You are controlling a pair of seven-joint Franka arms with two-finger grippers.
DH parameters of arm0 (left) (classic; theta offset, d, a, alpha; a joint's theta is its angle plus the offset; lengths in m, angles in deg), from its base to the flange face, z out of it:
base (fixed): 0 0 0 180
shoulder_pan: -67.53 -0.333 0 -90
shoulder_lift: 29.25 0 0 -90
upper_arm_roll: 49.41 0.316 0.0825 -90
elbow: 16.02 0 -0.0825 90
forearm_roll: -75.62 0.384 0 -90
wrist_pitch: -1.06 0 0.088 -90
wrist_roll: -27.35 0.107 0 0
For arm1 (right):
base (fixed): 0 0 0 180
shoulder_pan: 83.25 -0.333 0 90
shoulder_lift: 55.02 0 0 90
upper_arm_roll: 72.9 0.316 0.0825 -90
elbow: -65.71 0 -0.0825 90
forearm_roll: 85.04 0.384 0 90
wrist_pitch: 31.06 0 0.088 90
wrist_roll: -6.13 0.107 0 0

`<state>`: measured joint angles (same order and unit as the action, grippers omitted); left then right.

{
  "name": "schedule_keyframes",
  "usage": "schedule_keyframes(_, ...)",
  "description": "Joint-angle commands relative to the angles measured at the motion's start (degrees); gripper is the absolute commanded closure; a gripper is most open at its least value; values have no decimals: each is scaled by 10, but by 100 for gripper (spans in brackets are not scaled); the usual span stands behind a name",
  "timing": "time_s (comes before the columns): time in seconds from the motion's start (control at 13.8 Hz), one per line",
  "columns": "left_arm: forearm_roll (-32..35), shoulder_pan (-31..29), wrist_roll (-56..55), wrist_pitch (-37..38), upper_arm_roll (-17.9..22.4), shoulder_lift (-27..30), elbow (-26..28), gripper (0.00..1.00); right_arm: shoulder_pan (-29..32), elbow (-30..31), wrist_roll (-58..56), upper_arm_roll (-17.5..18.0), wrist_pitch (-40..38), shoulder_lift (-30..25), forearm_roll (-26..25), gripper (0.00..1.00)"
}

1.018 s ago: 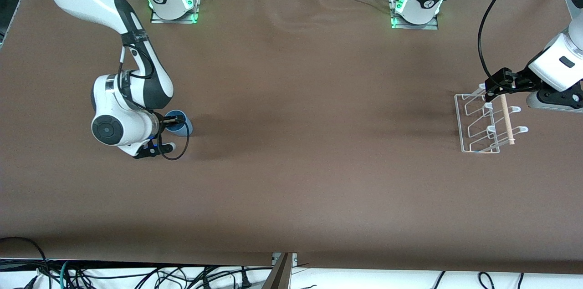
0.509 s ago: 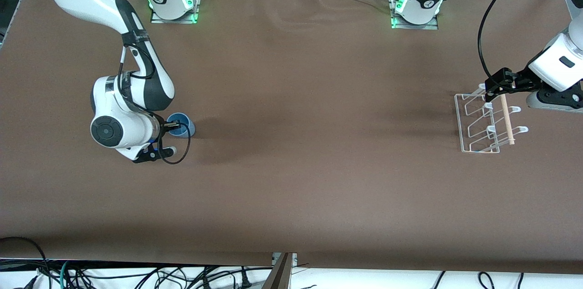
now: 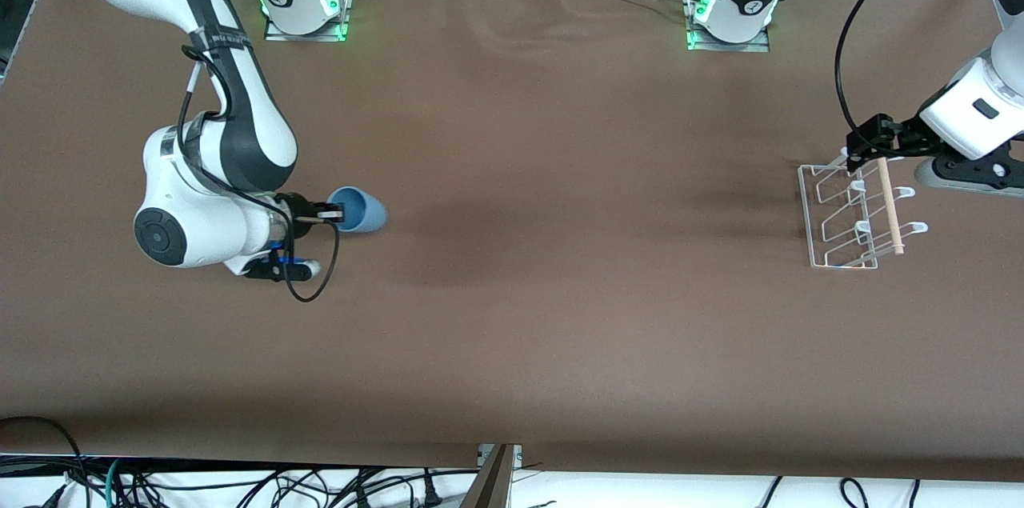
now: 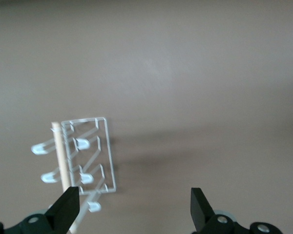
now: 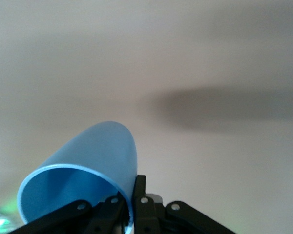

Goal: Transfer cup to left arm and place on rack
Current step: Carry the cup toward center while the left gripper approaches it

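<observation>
A right gripper [image 3: 330, 212] pinches the rim of the single light-blue cup [image 3: 360, 210], its fingers closed on the wall with one inside the mouth, and holds it tipped on its side in the air over the brown table [image 3: 512, 332] toward the right arm's end. In the right wrist view the cup [image 5: 83, 180] fills the foreground, mouth toward the camera, with the black fingers [image 5: 139, 195] clamped at its lip and its shadow lying on bare cloth.

At the left arm's end, the left gripper [image 3: 868, 142] hangs over the farther edge of the one white wire rack [image 3: 840, 216], its fingers spread wide and holding nothing; the left wrist view shows both black fingertips [image 4: 63, 207] well apart above the rack [image 4: 88, 156]. The left arm waits there.

The rack stands near the table's edge at that end, a wooden dowel [image 3: 890, 204] running along the side closer to that edge, with white-tipped prongs standing up from the frame.

Between cup and rack lies a wide stretch of uncluttered tablecloth, slightly rippled near the two arm bases [image 3: 304, 0] along the farther edge. Open room also runs from the cup down to the table's near edge, where cables [image 3: 240, 484] trail below.

Count: one cup, one rack, two arms.
</observation>
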<state>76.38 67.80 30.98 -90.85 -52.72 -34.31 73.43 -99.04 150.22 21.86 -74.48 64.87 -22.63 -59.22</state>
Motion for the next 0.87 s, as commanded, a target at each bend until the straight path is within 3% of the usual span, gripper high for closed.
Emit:
schedule_keyframes(0.0, -51, 0, 2, 42, -1, -13, -6, 0, -50, -24, 104, 0, 9, 17, 109, 100)
schedule_keyframes(0.22, -100, 4, 53, 42, -1, -28, -8, 0, -142, -99, 349, 1, 99, 67, 186, 100)
schedule_keyframes(0.36, -132, 4, 148, 42, -1, -45, -8, 0, -187, -167, 475, 1, 167, 99, 224, 100)
schedule_keyframes(0.58, -186, -2, 303, 42, -1, -63, 0, 0, -204, -189, 547, 31, 241, 101, 300, 100)
schedule_keyframes(0.8, -248, -3, 447, 40, -1, -94, 2, 0, -209, -210, 623, 62, 296, 101, 310, 100)
